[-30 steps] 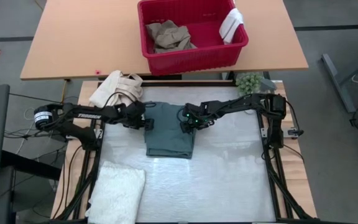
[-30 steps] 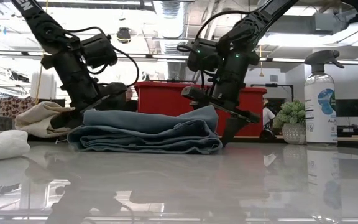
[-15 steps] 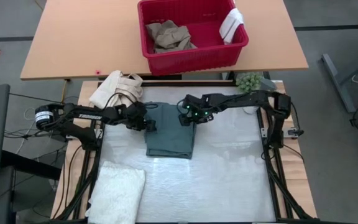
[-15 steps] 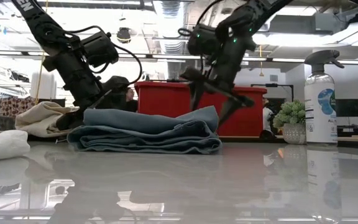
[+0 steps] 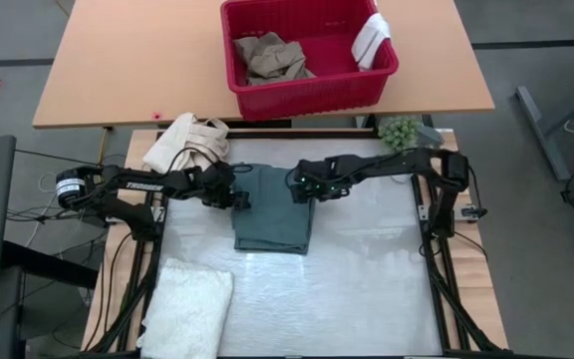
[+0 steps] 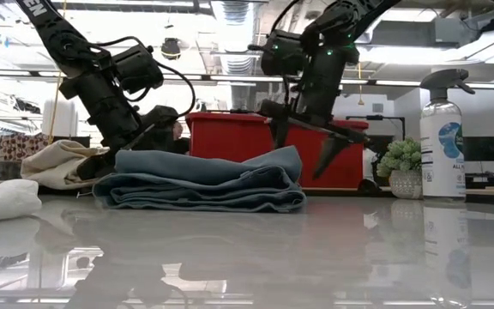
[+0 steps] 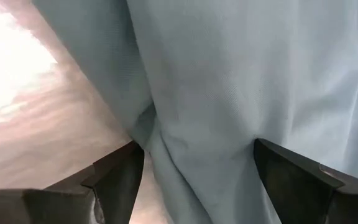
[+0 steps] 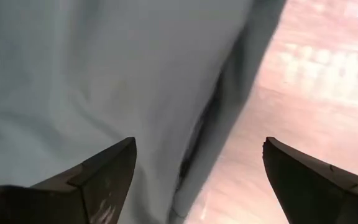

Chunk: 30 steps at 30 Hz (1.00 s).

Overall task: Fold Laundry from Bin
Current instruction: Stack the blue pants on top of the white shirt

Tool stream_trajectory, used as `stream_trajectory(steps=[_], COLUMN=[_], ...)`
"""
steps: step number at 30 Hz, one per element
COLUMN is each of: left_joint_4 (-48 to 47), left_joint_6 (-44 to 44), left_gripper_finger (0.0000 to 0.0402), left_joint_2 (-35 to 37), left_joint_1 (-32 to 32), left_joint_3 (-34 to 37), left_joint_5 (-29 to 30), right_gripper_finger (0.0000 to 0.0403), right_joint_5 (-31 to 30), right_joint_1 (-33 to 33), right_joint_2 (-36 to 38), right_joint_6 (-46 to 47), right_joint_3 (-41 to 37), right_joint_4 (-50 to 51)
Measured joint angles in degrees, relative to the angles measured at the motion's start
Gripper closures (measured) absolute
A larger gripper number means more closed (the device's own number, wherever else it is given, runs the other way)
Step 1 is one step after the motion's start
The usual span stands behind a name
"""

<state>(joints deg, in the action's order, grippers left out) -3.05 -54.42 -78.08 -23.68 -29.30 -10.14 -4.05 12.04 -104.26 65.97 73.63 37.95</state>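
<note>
Both pincers hang released: my left pincer [image 5: 239, 198] and right pincer [image 5: 300, 189] flank the garment [image 5: 272, 217], its length running toward me.

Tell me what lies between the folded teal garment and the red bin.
In the high view, only bare table edge and a dark gap separate the teal garment from the red bin.

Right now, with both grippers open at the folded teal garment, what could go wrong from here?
1. The left gripper sits open at the teal garment's edge; closing or pulling away could snag a layer and undo the fold.
2. The right gripper hangs open just above the garment's far corner; dropping could rumple it.
3. The cream canvas cloth lies close behind the left arm and could get dragged.
</note>
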Motion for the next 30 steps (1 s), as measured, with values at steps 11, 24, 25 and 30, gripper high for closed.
stream_trajectory(steps=[11,24,25,30], left_joint_4=[0.1,16.0,17.0,18.3], left_joint_6=[-2.2,-3.6,-3.3,-3.6], left_gripper_finger=[0.0109,0.0136,0.0144,0.022], left_joint_2=[0.0,-12.5,-13.6,-15.2], left_joint_1=[0.1,1.0,1.0,0.2], left_joint_3=[-0.1,-0.3,-0.4,-0.4], left_joint_5=[1.4,-4.7,-5.0,-5.4], right_gripper_finger=[0.0033,0.0051,0.0061,0.0158], right_joint_5=[1.4,6.9,7.1,8.6], right_joint_1=[-0.5,-0.7,-0.7,-0.5], right_joint_2=[-6.4,-11.0,-11.0,-11.1], right_joint_6=[2.0,2.6,3.2,4.1], right_joint_3=[0.1,0.3,0.3,0.3], right_joint_4=[-3.8,-11.6,-11.0,-9.8])
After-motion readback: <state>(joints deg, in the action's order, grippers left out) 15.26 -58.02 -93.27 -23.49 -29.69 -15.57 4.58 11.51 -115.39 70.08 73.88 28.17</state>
